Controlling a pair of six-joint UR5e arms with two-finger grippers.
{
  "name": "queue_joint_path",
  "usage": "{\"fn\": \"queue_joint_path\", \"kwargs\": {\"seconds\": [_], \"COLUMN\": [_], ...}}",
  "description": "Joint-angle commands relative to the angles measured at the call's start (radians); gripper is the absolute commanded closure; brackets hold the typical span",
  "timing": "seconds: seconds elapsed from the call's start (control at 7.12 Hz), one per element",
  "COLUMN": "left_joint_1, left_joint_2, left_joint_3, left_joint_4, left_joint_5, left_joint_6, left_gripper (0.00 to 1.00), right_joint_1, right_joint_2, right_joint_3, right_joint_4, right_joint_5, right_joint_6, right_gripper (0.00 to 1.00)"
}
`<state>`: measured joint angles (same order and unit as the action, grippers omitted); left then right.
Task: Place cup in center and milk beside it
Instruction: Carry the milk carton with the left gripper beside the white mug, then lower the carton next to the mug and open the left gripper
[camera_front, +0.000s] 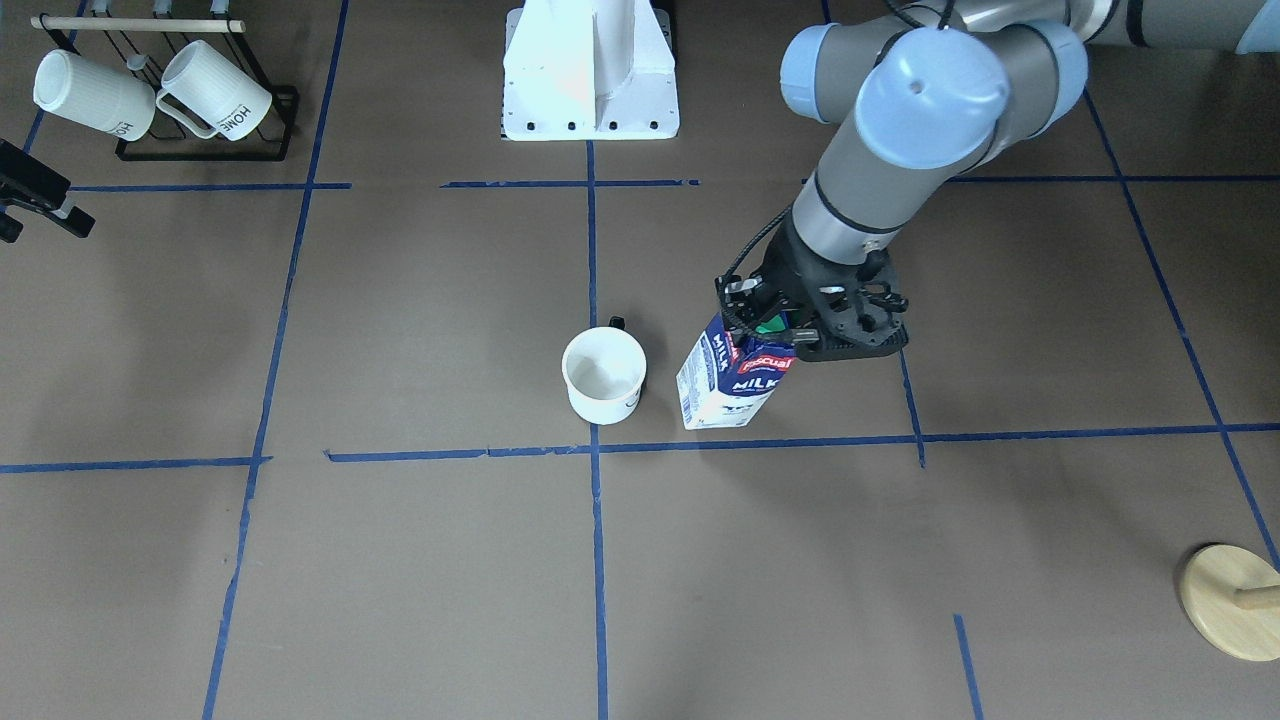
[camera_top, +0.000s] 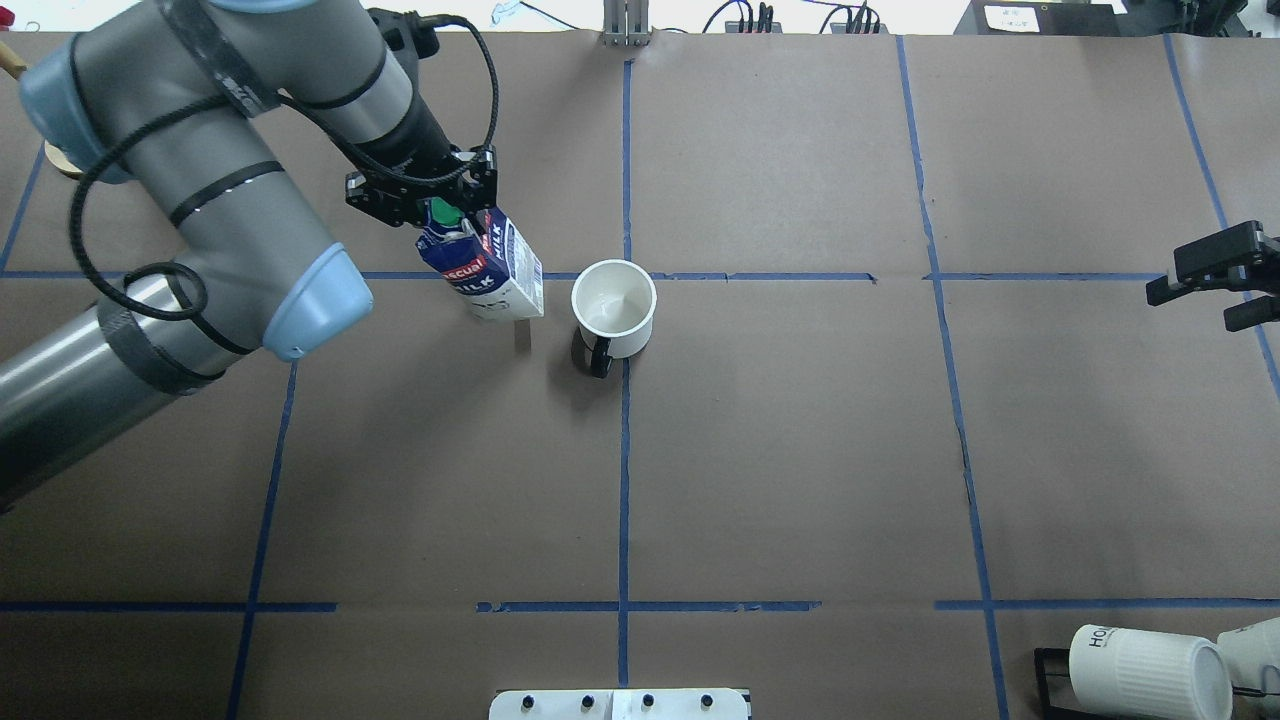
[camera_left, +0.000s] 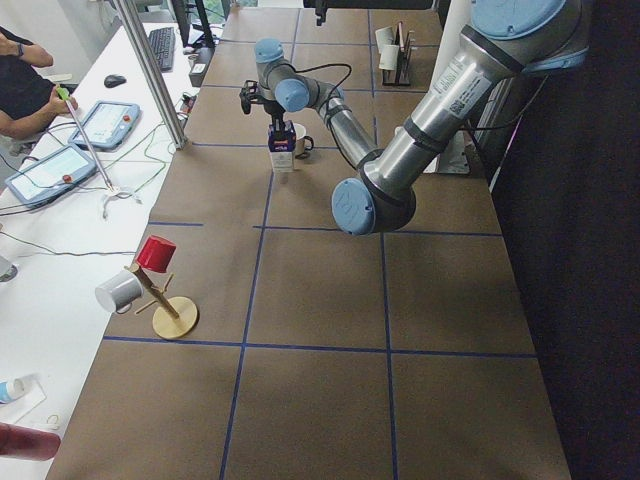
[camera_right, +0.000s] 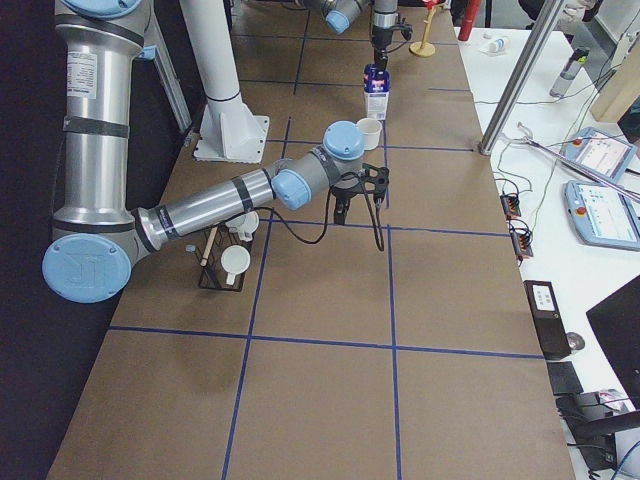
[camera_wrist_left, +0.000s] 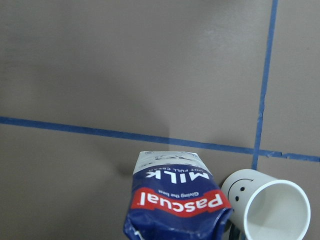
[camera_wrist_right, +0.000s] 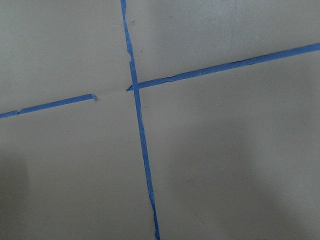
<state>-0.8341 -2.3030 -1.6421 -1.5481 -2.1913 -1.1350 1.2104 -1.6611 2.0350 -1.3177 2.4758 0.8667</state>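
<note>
The milk (camera_top: 495, 275) is tilted, its top leaning away from the cup, directly under the left jaws, which are clamped on its gable top by the green cap (camera_top: 440, 212). I cannot tell whether its base touches the table (camera_top: 800, 450). It is just beside the cup (camera_top: 613, 310), on the robot's left of it, and the cup sits at the tape cross (camera_front: 595, 450), so a release and straight lift looks due. The right jaws hang apart and empty, well away.
</note>
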Motion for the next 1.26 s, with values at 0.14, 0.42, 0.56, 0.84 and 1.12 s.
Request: {"fn": "queue_joint_path", "kwargs": {"seconds": [0.14,0.42,0.56,0.84,1.12], "left_joint_1": [0.042,0.046,0.055,0.067,0.021], "left_joint_2": [-0.036,-0.049,-0.056,-0.067,-0.053], "left_joint_3": [0.034,0.036,0.042,0.026,-0.148], "left_joint_4": [-0.001,-0.001,-0.003,0.002,0.125], "left_joint_5": [0.034,0.034,0.071,0.111,0.104], "left_joint_6": [-0.002,-0.003,-0.005,-0.029,-0.022], "left_gripper": [0.94,0.56,0.01,0.00,0.00], "right_joint_1": [-0.002,-0.003,-0.003,-0.005,-0.005], "right_joint_2": [0.000,0.000,0.000,0.000,0.000], "right_joint_3": [-0.001,-0.001,-0.001,-0.002,-0.002], "right_joint_4": [0.006,0.006,0.006,0.006,0.006], "right_joint_5": [0.000,0.000,0.000,0.000,0.000], "right_joint_6": [0.002,0.002,0.002,0.002,0.000], "right_gripper": [0.00,0.00,0.00,0.00,0.00]}}
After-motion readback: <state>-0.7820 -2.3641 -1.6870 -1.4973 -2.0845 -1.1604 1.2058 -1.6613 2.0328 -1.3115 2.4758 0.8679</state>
